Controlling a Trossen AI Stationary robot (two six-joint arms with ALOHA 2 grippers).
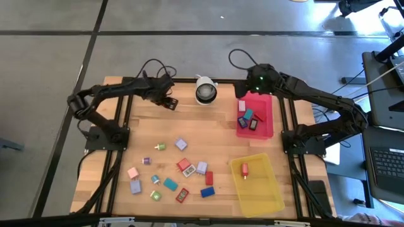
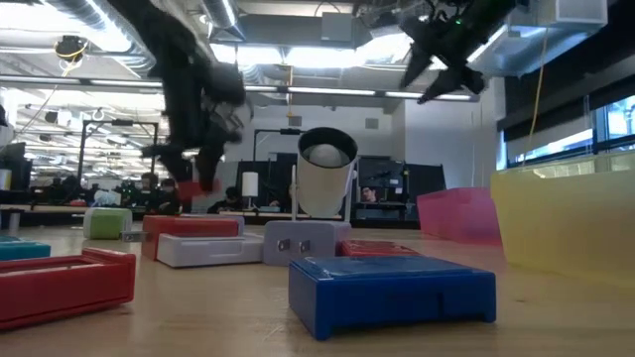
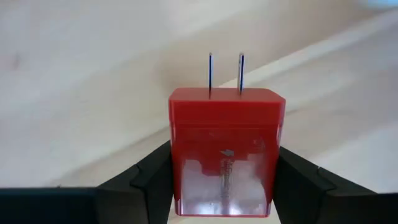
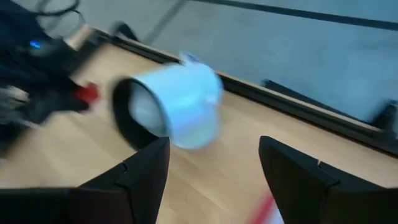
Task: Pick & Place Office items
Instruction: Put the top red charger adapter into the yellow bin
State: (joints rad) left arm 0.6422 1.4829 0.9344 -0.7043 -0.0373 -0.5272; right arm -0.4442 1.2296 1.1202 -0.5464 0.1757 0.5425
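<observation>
A small translucent red plastic plug block with two metal prongs (image 3: pixel 225 162) sits clamped between the fingers of the left pincer (image 3: pixel 221 186), held above the far left part of the pale wooden surface (image 1: pixel 214 142). The right pincer (image 4: pixel 214 171) stands wide and empty near the white round camera (image 4: pixel 171 106), at the far edge beside the red tray (image 1: pixel 265 126).

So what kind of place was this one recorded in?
Probably a robotics lab or workshop: a wooden table on bare concrete, exposed ceiling ducts overhead, and cluttered workbenches in the room behind.
</observation>
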